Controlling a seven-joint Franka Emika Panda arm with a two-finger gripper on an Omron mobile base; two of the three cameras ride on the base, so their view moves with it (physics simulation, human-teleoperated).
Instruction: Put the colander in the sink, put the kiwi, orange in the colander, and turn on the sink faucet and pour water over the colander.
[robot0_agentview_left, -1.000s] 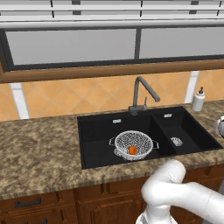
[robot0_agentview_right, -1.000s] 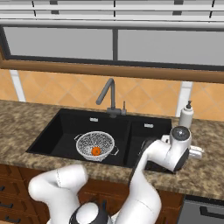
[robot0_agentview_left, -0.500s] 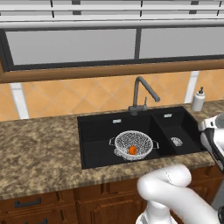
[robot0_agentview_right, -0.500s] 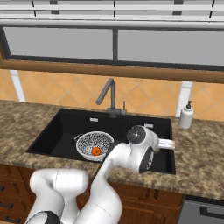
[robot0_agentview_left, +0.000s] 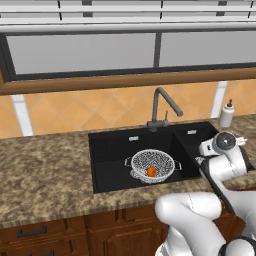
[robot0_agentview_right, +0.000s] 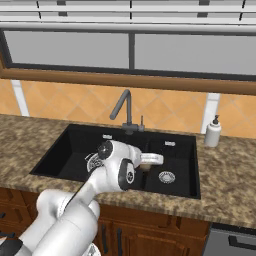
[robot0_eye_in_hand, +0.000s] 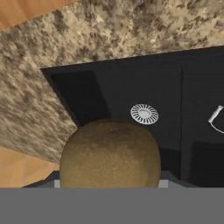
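Note:
The kiwi (robot0_eye_in_hand: 109, 155) is a brown-tan fruit low in the hand view, and it hides my fingertips. My gripper (robot0_agentview_right: 145, 165) is shut on it, above the black sink (robot0_agentview_left: 107, 150) near the divider between the basins. The narrower basin's silver drain (robot0_eye_in_hand: 144, 113) lies below it. The silver mesh colander (robot0_agentview_left: 152, 165) stands in the wider basin with the orange (robot0_agentview_left: 151, 171) inside. In the right base view my arm covers most of the colander (robot0_agentview_right: 92, 161). The dark gooseneck sink faucet (robot0_agentview_left: 162, 107) stands behind the sink, and no water runs from it.
A white soap dispenser (robot0_agentview_left: 227, 114) stands on the speckled granite counter (robot0_agentview_left: 45, 170) at the back right of the sink. A tiled wall and a window rise behind. Wooden cabinet fronts (robot0_agentview_left: 60, 232) run below the counter.
My arm has swung left from over the right counter to above the sink, carrying the kiwi toward the colander. The colander and orange have not moved.

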